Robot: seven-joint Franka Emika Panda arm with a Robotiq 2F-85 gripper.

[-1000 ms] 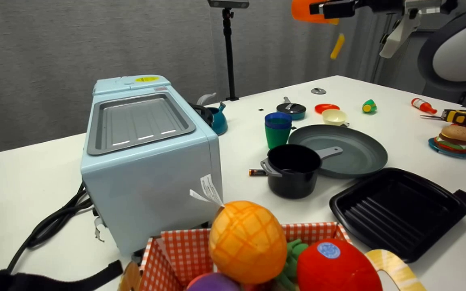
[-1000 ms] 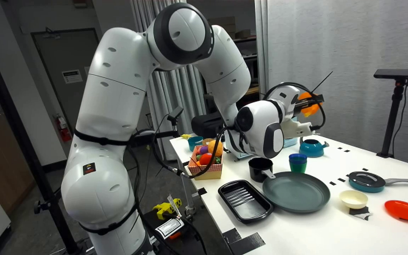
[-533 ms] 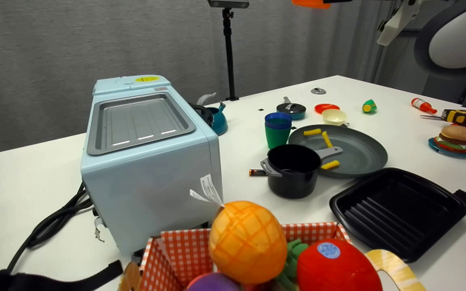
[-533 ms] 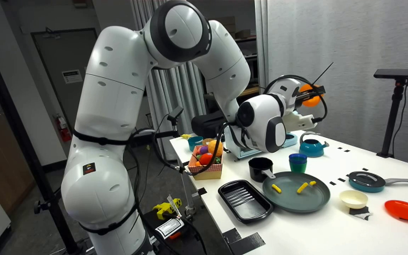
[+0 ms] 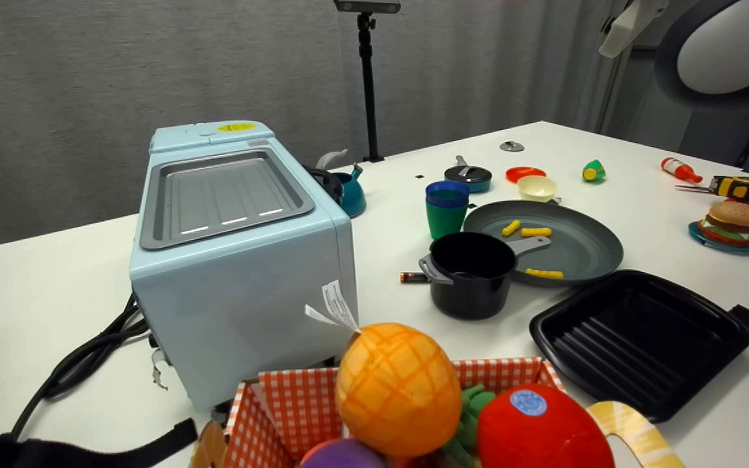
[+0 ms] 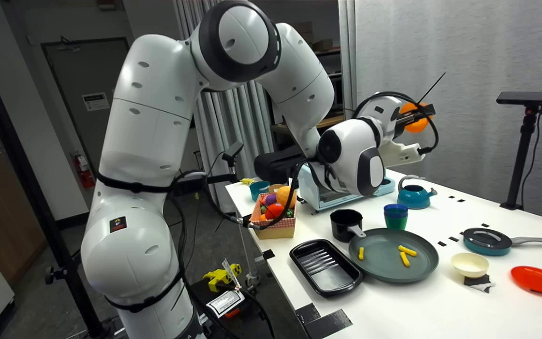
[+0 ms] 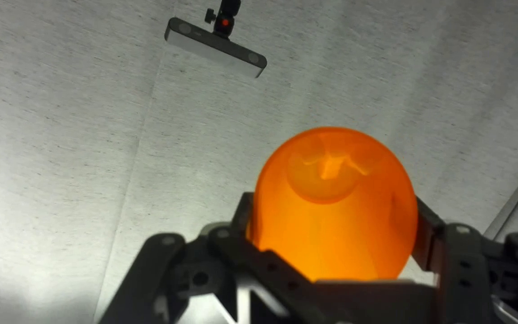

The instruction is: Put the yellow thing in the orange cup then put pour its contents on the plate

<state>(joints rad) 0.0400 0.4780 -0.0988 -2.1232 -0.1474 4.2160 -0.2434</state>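
My gripper (image 7: pixel 336 220) is shut around the orange cup (image 7: pixel 331 234), with one finger on each side of it. The cup (image 6: pixel 419 126) is held high above the table in an exterior view. It is out of view in an exterior view where only part of the arm shows. A pale patch shows inside the cup in the wrist view; I cannot tell what it is. Small yellow pieces lie apart on the grey plate (image 5: pixel 586 244): one yellow piece (image 5: pixel 544 273) near the rim and two closer together. The plate (image 6: pixel 384 270) and a yellow piece (image 6: pixel 361 253) also show in an exterior view.
A black pot (image 5: pixel 472 279) stands by the plate, its handle over the rim. Blue-green cups (image 5: pixel 446 211), a black tray (image 5: pixel 647 344) and a cream bowl (image 6: pixel 469 265) are around it. A light-blue oven (image 5: pixel 244 312) and a fruit basket (image 6: pixel 275 231) stand nearby.
Yellow pieces fell from the cup onto the plate, then shifted a little there. My gripper rose with the cup, which left an exterior view at the top.
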